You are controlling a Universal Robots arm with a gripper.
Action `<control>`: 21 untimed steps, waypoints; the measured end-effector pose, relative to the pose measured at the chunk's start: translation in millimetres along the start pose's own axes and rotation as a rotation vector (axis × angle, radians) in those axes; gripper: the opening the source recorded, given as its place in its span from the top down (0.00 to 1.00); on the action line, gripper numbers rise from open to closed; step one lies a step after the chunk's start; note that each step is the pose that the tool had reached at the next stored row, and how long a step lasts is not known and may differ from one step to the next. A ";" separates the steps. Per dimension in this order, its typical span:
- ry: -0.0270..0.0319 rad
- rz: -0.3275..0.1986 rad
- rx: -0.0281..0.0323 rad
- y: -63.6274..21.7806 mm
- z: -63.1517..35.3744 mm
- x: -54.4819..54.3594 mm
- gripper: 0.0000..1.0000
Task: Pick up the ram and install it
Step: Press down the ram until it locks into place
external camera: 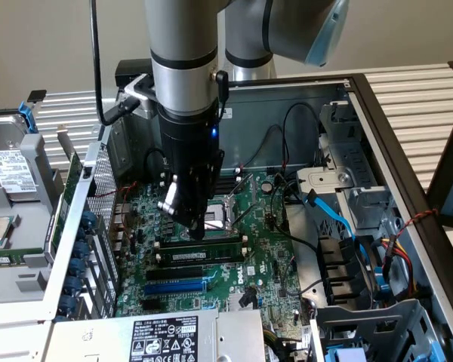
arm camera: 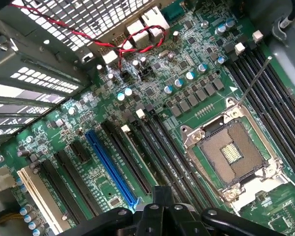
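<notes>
My gripper sat closest to the wrist camera, its matte black housing and dark fingertips clenched together. In the exterior view they came down onto the top edge of the ram. I judged they were shut so that I could press on the stick, not grasp it. The ram stood upright on edge in one of the long black memory slots, beside the empty CPU socket, toward the middle of the motherboard. It was a long, thin dark-green board, and it looked seated or close to it. I could not tell whether the end latches had caught.

The motherboard was glossy green, crowded with small silver-capped capacitors. The blue expansion slot was smooth plastic. The socket was a square steel frame around a bed of fine gold contacts. Red wires crossed the perforated metal case wall at the motherboard's far edge.
</notes>
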State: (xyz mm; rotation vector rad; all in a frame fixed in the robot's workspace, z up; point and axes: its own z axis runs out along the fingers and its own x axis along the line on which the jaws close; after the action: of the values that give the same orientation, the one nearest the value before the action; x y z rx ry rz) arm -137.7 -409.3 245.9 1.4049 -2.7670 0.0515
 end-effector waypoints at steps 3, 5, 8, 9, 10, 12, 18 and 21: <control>-0.0088 0.150 0.0078 0.0 0.0 0.0 0.89; 0.0034 0.210 0.0235 0.0 -1.3 0.1 0.89; 0.0076 0.232 0.0323 0.0 -1.6 0.1 0.89; 0.0067 0.239 0.0354 0.0 -1.8 0.1 0.89; 0.0050 0.246 0.0384 0.0 -1.9 0.1 0.89; 0.0016 0.261 0.0445 0.0 -2.3 0.1 0.89; -0.0121 0.312 0.0607 -0.1 -3.1 0.1 0.89; -0.0156 0.343 0.0647 0.0 -3.1 0.1 0.89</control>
State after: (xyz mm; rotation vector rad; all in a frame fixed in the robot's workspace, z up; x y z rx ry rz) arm -137.7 -409.3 249.0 0.9283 -3.0098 0.1411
